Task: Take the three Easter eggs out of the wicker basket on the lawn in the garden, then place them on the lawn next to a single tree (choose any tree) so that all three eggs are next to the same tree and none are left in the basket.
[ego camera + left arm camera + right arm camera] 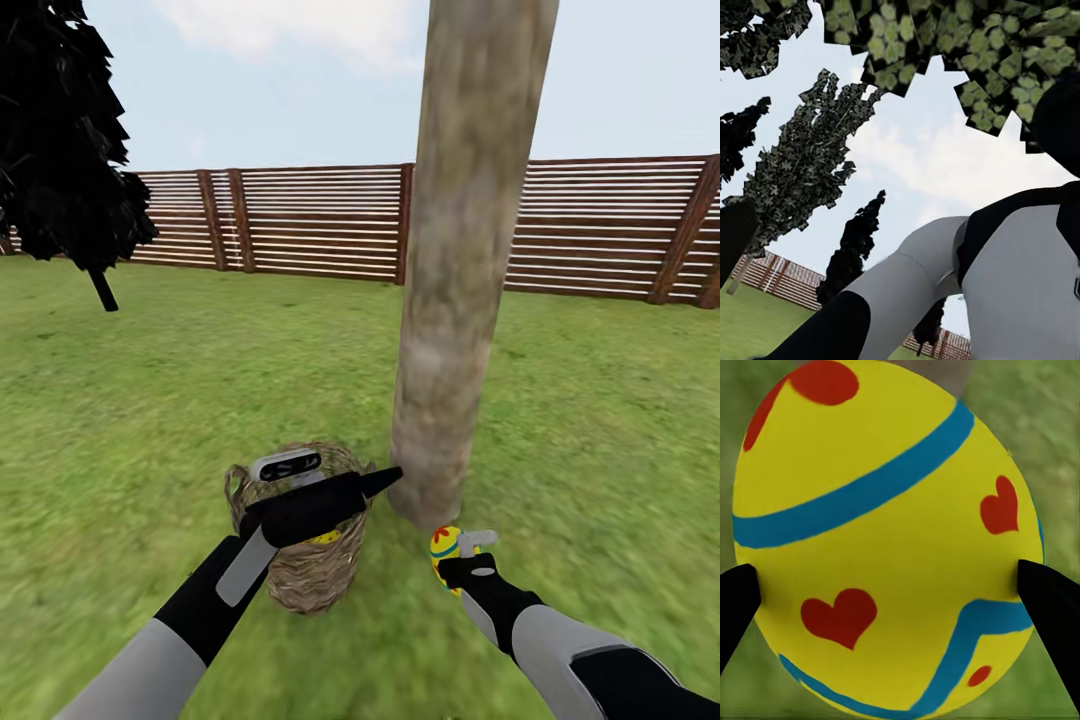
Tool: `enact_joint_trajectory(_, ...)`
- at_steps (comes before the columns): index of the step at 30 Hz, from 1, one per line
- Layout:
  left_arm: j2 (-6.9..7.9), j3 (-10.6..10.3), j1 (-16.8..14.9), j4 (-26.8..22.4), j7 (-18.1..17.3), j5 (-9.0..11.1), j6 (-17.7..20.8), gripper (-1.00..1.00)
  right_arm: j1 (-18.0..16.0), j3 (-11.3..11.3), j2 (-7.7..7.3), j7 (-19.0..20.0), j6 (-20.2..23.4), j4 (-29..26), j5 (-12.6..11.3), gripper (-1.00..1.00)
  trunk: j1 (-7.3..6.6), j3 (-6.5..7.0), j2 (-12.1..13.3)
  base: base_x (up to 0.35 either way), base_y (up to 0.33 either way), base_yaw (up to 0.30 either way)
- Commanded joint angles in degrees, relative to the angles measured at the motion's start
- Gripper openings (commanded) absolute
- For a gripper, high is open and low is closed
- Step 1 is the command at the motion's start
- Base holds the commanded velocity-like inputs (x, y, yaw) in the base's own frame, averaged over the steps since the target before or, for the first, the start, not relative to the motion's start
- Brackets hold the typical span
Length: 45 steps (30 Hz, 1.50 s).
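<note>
**Egg transfer beside the chosen tree: one egg gripped low at the trunk base.**

The right gripper (452, 560) has its black jaws closed on a bright yellow Easter egg (881, 540) with blue bands and red hearts, held just above the mottled green lawn (600, 420) near the foot of the thick pale tan-grey tree trunk (455, 300), presumably for setting down there. The left gripper (385, 480) hovers above the small brown open-weave wicker basket (310, 580), which stands just beside the trunk; its jaw opening cannot be told. A yellow patch shows inside the basket, likely another egg. A brown horizontal-slat wooden fence (320, 220) rings the garden.
</note>
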Motion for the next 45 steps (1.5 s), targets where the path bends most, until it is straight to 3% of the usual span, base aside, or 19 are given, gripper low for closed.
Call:
enact_joint_trajectory(1,0.02,-0.11,-0.03,0.00,-0.17,0.21,0.62,1.00,-0.03,0.37,0.01,-0.29,0.28,0.01,-0.02,-1.00,0.01,-0.28,-0.04,0.000,0.000,0.000)
enact_joint_trajectory(6,-0.37,-0.11,-0.06,0.02,0.18,0.14,0.63,1.00,-0.03,0.29,0.12,-1.97,1.09,0.01,-0.39,-1.00,0.14,-1.39,-0.11,0.000,0.000,0.000)
enact_joint_trajectory(9,-0.69,-0.11,-0.06,0.07,0.76,0.12,0.63,1.00,-0.03,0.28,1.49,-3.56,1.71,0.01,-0.42,-1.00,0.22,-2.05,-0.15,0.000,0.000,0.000)
enact_joint_trajectory(16,-0.83,-0.16,-0.06,0.14,0.88,0.12,0.70,1.00,-1.88,0.21,2.44,-3.74,3.75,-0.14,-0.63,-1.00,0.40,-3.60,-0.24,0.000,0.000,0.000)
enact_joint_trajectory(25,-1.42,-0.20,0.00,0.16,0.97,0.12,0.55,1.00,-6.75,-0.09,2.73,-3.82,6.33,-0.34,-0.97,-1.00,0.45,-4.05,-0.27,0.000,0.000,0.000)
enact_joint_trajectory(45,-1.48,-0.20,0.01,-0.01,0.98,0.09,0.71,1.00,-6.80,-0.42,2.65,-3.03,4.92,-2.54,-0.74,-1.00,0.96,-8.48,-0.54,0.000,0.000,0.000)
